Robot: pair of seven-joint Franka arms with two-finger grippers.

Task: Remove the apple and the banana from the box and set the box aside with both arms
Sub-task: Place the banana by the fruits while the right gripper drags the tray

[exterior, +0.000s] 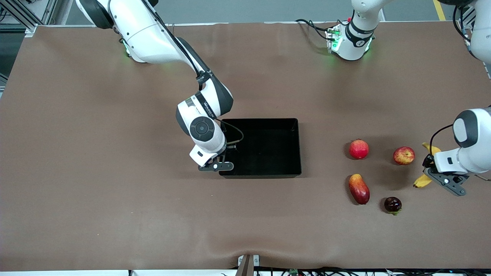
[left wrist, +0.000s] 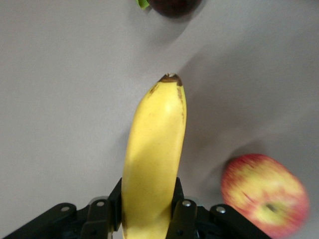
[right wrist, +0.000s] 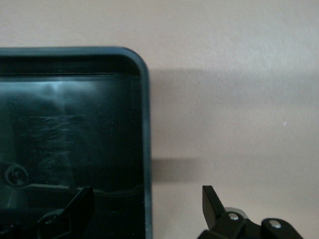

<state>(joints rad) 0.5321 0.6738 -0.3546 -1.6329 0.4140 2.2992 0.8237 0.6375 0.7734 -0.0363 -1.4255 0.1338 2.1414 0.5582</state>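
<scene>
High front overview, two close wrist views

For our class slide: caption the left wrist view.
Left claw shut on the banana, a red-yellow apple lying beside it on the table.

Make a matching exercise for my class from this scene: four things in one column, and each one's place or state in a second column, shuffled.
Things:
1. banana
2. black tray
3. streaked apple
4. dark round fruit

Places or states:
A. straddled at one wall by the open right gripper
B. nearest the front camera of all the fruits
C. clamped in the shut left gripper
D. lying free on the table beside the banana

Pairs: 1-C, 2-A, 3-D, 4-B
</scene>
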